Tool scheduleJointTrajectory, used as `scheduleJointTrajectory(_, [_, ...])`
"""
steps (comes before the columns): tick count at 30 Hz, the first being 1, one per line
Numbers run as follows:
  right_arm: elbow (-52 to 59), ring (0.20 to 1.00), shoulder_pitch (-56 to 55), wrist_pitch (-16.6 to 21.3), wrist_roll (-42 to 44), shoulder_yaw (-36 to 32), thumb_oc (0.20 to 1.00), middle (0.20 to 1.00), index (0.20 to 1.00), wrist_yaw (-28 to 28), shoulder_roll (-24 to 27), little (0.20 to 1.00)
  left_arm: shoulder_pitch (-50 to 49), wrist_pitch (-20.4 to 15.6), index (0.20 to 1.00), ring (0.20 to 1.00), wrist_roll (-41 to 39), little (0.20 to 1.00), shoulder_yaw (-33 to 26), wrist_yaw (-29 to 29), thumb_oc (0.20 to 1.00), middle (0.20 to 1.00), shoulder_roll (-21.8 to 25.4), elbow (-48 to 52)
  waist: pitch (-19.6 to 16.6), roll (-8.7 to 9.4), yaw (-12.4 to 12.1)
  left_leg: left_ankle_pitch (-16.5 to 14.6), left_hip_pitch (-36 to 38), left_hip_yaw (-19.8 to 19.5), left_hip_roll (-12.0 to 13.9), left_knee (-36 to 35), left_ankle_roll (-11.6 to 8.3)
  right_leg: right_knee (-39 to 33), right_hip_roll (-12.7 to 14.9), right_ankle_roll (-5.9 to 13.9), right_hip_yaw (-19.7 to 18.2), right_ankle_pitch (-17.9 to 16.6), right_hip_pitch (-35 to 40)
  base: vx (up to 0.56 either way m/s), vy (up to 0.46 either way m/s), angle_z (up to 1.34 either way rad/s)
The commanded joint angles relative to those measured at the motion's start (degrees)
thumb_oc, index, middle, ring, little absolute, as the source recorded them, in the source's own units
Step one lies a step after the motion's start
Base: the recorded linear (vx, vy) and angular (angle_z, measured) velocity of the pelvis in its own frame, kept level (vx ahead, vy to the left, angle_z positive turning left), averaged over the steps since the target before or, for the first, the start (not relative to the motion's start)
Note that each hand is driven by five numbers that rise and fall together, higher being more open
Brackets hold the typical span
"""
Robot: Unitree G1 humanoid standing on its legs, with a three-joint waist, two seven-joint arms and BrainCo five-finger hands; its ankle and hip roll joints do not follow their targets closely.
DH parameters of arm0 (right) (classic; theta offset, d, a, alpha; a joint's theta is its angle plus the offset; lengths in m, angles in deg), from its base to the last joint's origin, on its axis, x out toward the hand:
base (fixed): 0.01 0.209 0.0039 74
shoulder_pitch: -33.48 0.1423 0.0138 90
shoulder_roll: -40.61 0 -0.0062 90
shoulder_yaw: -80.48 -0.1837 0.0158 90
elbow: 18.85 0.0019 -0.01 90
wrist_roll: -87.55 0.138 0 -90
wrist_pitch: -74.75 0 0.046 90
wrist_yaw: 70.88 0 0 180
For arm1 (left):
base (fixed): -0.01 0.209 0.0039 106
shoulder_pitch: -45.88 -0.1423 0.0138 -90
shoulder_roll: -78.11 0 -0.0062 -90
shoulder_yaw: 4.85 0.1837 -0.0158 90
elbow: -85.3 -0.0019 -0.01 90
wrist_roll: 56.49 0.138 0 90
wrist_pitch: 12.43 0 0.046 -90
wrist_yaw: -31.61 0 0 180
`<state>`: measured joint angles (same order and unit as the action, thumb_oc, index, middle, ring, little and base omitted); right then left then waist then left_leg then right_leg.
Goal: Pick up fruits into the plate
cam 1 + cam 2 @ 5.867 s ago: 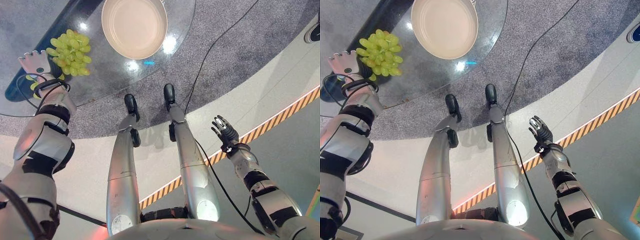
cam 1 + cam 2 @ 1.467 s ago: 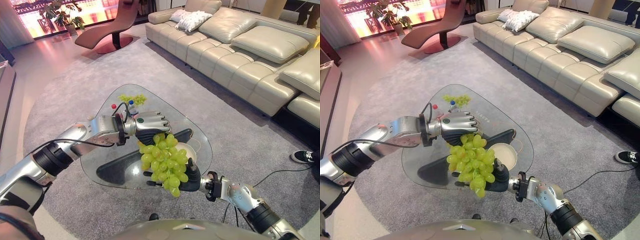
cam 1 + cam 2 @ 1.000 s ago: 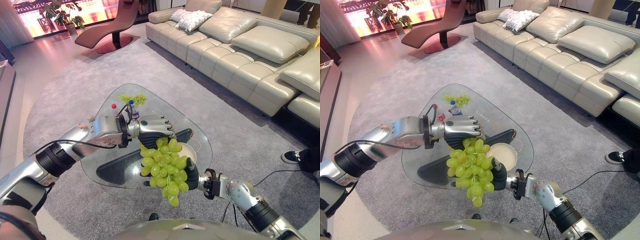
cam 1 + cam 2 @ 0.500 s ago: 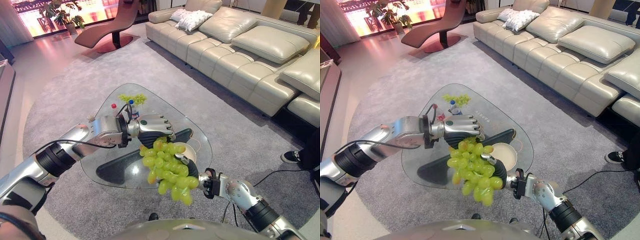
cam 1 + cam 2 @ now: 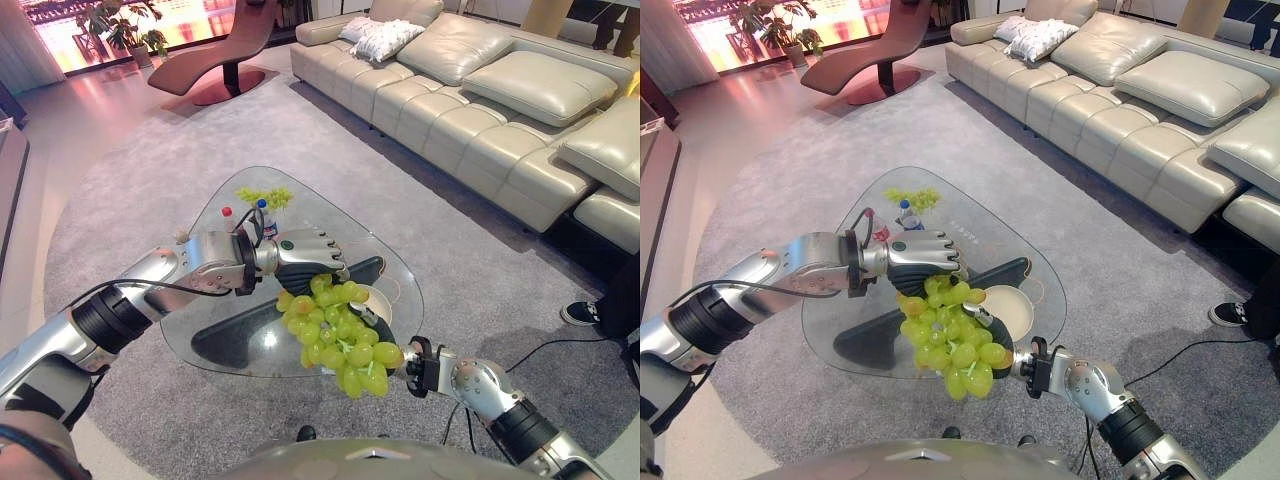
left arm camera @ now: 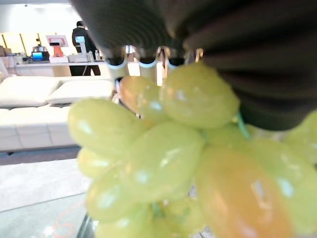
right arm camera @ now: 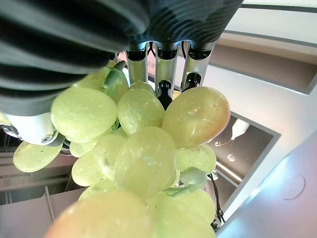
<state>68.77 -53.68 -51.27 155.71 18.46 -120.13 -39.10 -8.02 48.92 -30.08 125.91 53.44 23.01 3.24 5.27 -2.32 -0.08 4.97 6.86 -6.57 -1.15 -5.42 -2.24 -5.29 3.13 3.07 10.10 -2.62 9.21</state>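
The grapes hang in the air just in front of the plate. The left hand grips them on top; the right hand pinches them on the lower right side. Loose grapes might drop off.

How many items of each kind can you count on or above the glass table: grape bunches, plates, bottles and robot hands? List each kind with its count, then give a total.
Grape bunches: 2, the held bunch and the far bunch
Plates: 1, the plate on the glass table
Bottles: 2, the blue-capped bottle and the red-capped bottle
Robot hands: 2, the left hand and the right hand
Total: 7
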Motion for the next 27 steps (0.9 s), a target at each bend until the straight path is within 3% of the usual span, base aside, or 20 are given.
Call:
scheduleJointTrajectory(1, [4.5,0.2,2.9,0.8,3.3,1.4,0.2,0.2,0.2,-0.9,-2.6,0.2,5.2,0.2,0.2,0.2,-3.8,0.2,-0.5,-1.7,0.2,0.2,-0.7,-2.1,0.7,2.15,-1.6,-10.3,4.8,5.5,-1.5,1.3,0.74,0.7,0.7,3.39,-1.7,3.7,1.3,0.0,0.0,0.0])
scheduleJointTrajectory(3, [4.6,0.2,2.7,0.7,3.5,1.4,0.2,0.2,0.2,-0.7,-2.6,0.2,4.8,0.8,0.2,0.2,-4.0,0.2,-0.7,-1.5,0.2,0.2,-0.8,-2.0,0.7,2.18,-1.6,-10.4,4.9,5.5,-1.5,1.2,0.75,0.7,0.7,3.39,-1.7,3.7,1.3,0.0,0.0,0.0])
scheduleJointTrajectory(4, [4.5,0.2,2.8,0.7,3.7,1.3,0.2,0.2,0.2,-0.6,-2.6,0.2,4.6,1.1,0.442,0.442,-4.0,0.442,-0.8,-1.6,0.442,0.442,-0.9,-2.1,0.6,2.18,-1.6,-10.4,4.9,5.5,-1.5,1.2,0.74,0.7,0.7,3.39,-1.7,3.7,1.3,0.0,0.0,0.0])
scheduleJointTrajectory(5, [4.4,0.2,2.8,0.7,3.7,1.3,0.2,0.2,0.2,-0.7,-2.7,0.2,4.5,1.5,1.0,1.0,-4.3,1.0,-1.0,-1.6,1.0,1.0,-1.0,-2.2,0.6,2.18,-1.7,-10.4,4.9,5.5,-1.5,1.2,0.75,0.7,0.7,3.39,-1.7,3.7,1.3,0.0,0.0,0.0])
scheduleJointTrajectory(21, [3.7,0.2,0.5,2.9,5.3,-2.4,0.2,0.2,0.2,-0.9,-3.2,0.2,-3.5,5.8,1.0,1.0,-5.2,1.0,-8.6,-6.0,1.0,1.0,-1.8,-6.8,1.2,2.28,-2.2,-10.5,5.1,5.4,-1.4,1.5,0.93,0.9,0.7,3.16,-1.6,4.0,1.6,0.01,-0.001,0.0])
scheduleJointTrajectory(27, [2.0,0.2,-1.6,6.5,5.8,-6.6,0.2,0.2,0.2,-1.0,-3.3,0.2,-10.1,7.3,1.0,1.0,-7.4,1.0,-15.0,-10.6,1.0,1.0,-1.7,-10.5,1.5,2.42,-2.5,-10.6,5.4,5.2,-1.4,1.7,1.03,1.0,0.8,3.0,-1.2,4.1,2.0,0.04,0.002,-0.01])
